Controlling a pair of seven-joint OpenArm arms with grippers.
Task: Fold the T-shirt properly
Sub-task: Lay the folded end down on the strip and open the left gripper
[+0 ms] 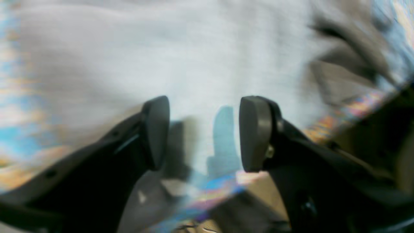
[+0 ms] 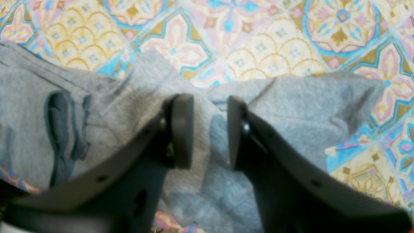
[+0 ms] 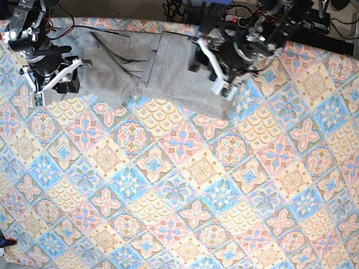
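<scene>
While lying rumpled at the far edge of the patterned tablecloth (image 3: 179,193), the grey T-shirt (image 3: 142,65) is flanked by two arms.

No containers are seen. Over the shirt's right end, the left gripper (image 1: 203,132) is held with jaws about half open, nothing between them. At the other end, the right gripper (image 2: 210,131) is poised with jaws partly parted, cloth bunched beneath; a grip cannot be confirmed.

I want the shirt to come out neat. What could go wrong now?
The T-shirt lies crumpled at the far edge of the tablecloth, so a fold might trap wrinkles. The left gripper is open and blurry, so it could miss the cloth. The right gripper sits over bunched cloth that might slip out.
</scene>
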